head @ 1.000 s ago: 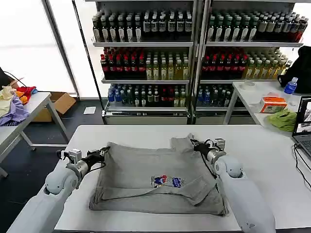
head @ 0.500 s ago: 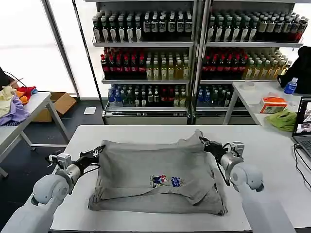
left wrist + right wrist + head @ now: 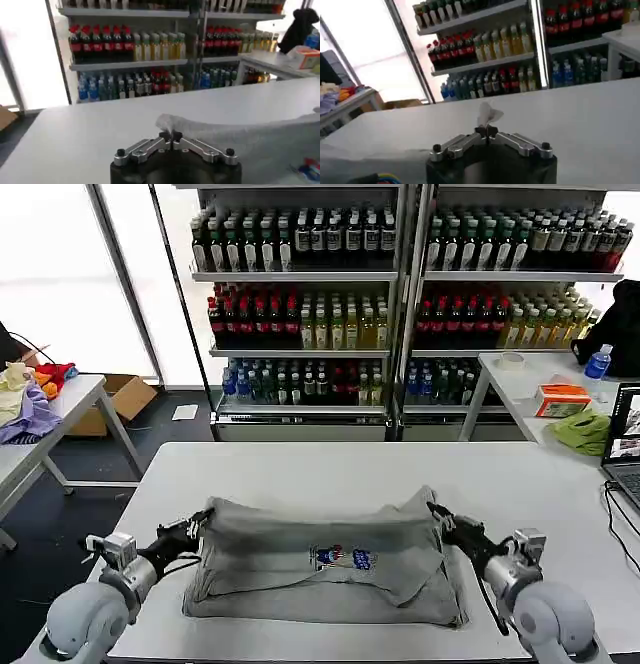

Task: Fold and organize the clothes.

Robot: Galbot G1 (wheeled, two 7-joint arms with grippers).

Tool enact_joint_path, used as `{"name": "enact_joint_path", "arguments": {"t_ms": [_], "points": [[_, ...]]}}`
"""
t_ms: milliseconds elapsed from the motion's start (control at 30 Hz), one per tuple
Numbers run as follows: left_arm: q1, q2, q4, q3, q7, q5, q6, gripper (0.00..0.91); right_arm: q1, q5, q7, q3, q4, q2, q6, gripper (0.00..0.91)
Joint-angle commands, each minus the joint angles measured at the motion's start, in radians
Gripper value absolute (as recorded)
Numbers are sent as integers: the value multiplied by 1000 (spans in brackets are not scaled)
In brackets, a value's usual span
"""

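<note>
Head view: grey shirt [image 3: 325, 559] on white table [image 3: 300, 464], far edge drawn nearer since 1 second ago, fold half done; left gripper [image 3: 197, 527] and right gripper [image 3: 438, 519] pinching opposite corners. Left wrist view: clamped on cloth [image 3: 240, 135]. Right wrist view: clamped on a cloth tuft [image 3: 488, 114].
</note>
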Motion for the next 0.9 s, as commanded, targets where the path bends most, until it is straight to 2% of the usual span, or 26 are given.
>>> {"name": "enact_joint_path", "arguments": {"t_ms": [33,67,100,133,267,367,500,567,633,733,800,900], "points": [[284,-33,-106,-29,-6,140,7,10,-267,-51,13,62,101,6,0,0],[291,-41,-102,-25,-9,172,7,30,-269,-65,10,61,99,15,-1,322],[295,-48,-100,-24,-12,183,8,635,-269,-65,14,61,98,20,1,907],[296,-53,-101,-25,-17,184,8,907,-267,-64,18,63,99,26,4,907],[294,-58,-129,-77,-35,156,14,907,-266,-62,8,92,112,26,33,907],[300,-56,-159,-142,-48,128,21,907,-277,-65,-21,143,138,20,70,907],[314,-59,-193,-205,-104,114,39,907,-280,-120,-69,211,128,32,201,907],[319,-65,-209,-209,-136,86,39,907,-278,-138,-103,235,104,40,314,907],[321,-90,-218,-184,-230,64,27,907,-278,-156,-163,254,56,52,448,907],[338,-127,-221,-114,-266,78,-42,907,-275,-177,-214,256,-22,70,639,907],[334,-159,-203,-81,-280,88,-74,907,-284,-195,-231,257,-64,77,677,907],[314,-196,-167,-40,-284,105,-115,907,-299,-199,-227,255,-86,88,690,907]]}}
